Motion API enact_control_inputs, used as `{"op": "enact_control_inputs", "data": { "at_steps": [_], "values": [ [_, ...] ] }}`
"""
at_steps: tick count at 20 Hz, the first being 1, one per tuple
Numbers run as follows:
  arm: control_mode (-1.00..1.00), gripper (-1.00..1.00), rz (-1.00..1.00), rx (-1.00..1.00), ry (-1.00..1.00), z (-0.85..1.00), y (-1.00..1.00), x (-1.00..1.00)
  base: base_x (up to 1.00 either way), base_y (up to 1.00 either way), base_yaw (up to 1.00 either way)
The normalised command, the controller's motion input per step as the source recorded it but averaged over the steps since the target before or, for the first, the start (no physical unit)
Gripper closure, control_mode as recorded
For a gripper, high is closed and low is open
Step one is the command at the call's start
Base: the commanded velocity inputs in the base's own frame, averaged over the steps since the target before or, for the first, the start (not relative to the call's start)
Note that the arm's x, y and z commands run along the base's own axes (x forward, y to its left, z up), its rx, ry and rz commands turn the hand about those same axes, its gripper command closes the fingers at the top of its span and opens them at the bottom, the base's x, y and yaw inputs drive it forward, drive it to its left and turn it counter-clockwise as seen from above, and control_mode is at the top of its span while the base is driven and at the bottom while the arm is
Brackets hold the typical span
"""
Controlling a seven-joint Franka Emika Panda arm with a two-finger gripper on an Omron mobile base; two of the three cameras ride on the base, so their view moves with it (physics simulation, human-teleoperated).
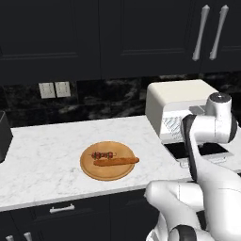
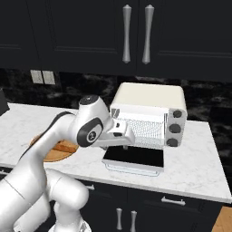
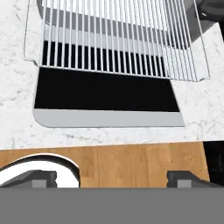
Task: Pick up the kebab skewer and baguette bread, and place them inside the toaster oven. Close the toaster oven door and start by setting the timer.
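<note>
The toaster oven (image 1: 181,106) stands at the right end of the desk (image 1: 47,146), against the back wall. The toaster oven door (image 2: 134,159) lies folded down flat toward the front edge, and the wire rack (image 3: 118,39) is slid out above it. The end effector (image 3: 111,177) hangs over the door's handle edge, its fingers spread wide apart and holding nothing. Nearer the middle of the desk, close to the front edge, sits a round wooden board (image 1: 108,161). On it lie the kebab skewer (image 1: 103,155) and, just beside it on the front side, the baguette bread (image 1: 116,161).
</note>
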Motion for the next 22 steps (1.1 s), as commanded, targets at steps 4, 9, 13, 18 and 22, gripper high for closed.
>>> {"op": "enact_control_inputs", "data": {
  "at_steps": [4, 9, 13, 18, 22],
  "values": [
    [-1.00, -1.00, 0.17, 0.01, 0.03, 0.15, 1.00, -0.30, 0.00, 0.00, 0.00],
    [-1.00, -1.00, 0.34, 0.00, 0.07, 0.03, 1.00, 0.30, 0.00, 0.00, 0.00],
    [-1.00, -1.00, 0.35, 0.01, 0.08, 0.00, 1.00, 0.40, 0.00, 0.00, 0.00],
    [-1.00, -1.00, 0.37, 0.00, 0.08, -0.07, 1.00, 0.23, 0.00, 0.00, 0.00],
    [-1.00, -1.00, 0.27, 0.05, 0.07, -0.37, 1.00, 0.55, 0.00, 0.00, 0.00]
  ]
}}
